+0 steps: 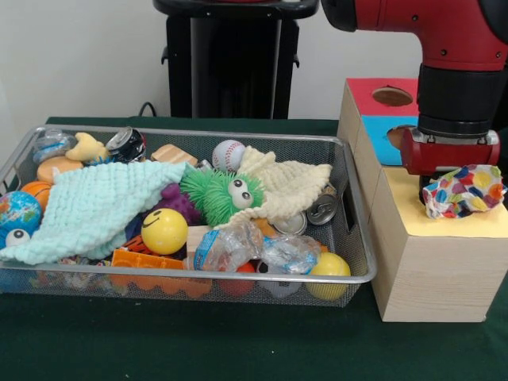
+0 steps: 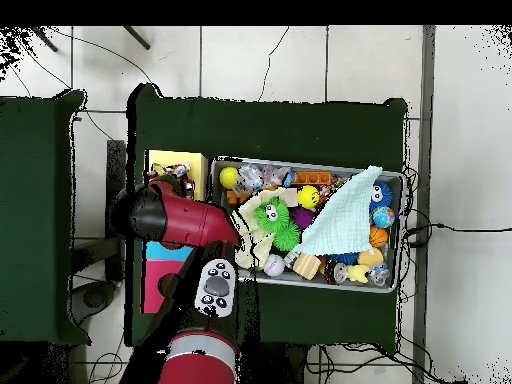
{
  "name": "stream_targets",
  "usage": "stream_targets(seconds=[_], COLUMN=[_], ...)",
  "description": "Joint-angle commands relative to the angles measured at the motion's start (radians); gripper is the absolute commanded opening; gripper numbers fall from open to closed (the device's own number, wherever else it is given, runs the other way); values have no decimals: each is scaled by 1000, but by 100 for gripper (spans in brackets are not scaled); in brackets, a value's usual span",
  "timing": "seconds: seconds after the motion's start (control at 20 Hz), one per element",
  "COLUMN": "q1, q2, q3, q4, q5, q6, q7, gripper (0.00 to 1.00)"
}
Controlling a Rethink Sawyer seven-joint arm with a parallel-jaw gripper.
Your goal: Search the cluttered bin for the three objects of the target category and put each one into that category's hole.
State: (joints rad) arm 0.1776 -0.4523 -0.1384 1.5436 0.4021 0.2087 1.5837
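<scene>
Front view shows a crumpled, many-coloured spotted cloth (image 1: 463,190) bunched on the yellow top of the big wooden box (image 1: 432,274), directly under the gripper (image 1: 432,189). The hole in that yellow top is not visible; the cloth and the arm cover the spot where it would be, so the cloth probably sits over it, ready to go down. The fingers are hidden behind the cloth and the red wrist, so I cannot tell whether the claw is spread, pressed together, or pinching the cloth. The arm comes straight down over the box, which suits a drop or a push into an opening below.

Behind the cloth, on the same box, the blue top (image 1: 389,136) and the red top (image 1: 381,97) each show their own round opening, both clear of the cloth.

Beside the box, nearly touching it, lies the wire bin (image 1: 361,238), still full. Near the box end a cream knitted cloth (image 1: 290,184) lies partly under a green fuzzy toy (image 1: 216,194); further from the box a pale blue knitted cloth (image 1: 95,208) spreads over balls and cans. If cloths are the wanted kind, these two look like the remaining ones.
</scene>
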Motion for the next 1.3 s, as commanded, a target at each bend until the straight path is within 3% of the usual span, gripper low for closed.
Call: stream_targets(seconds=[0.05,0.85,1.15,1.3], q1=[10,12,54,60], q2=[72,22,-78,-99], q3=[24,-5,-85,-99], q4=[14,-2,-14,-22], q5=[20,7,-14,-16], q6=[109,224,405,450], q7=[224,215,247,250], gripper=[100,100,100,100])
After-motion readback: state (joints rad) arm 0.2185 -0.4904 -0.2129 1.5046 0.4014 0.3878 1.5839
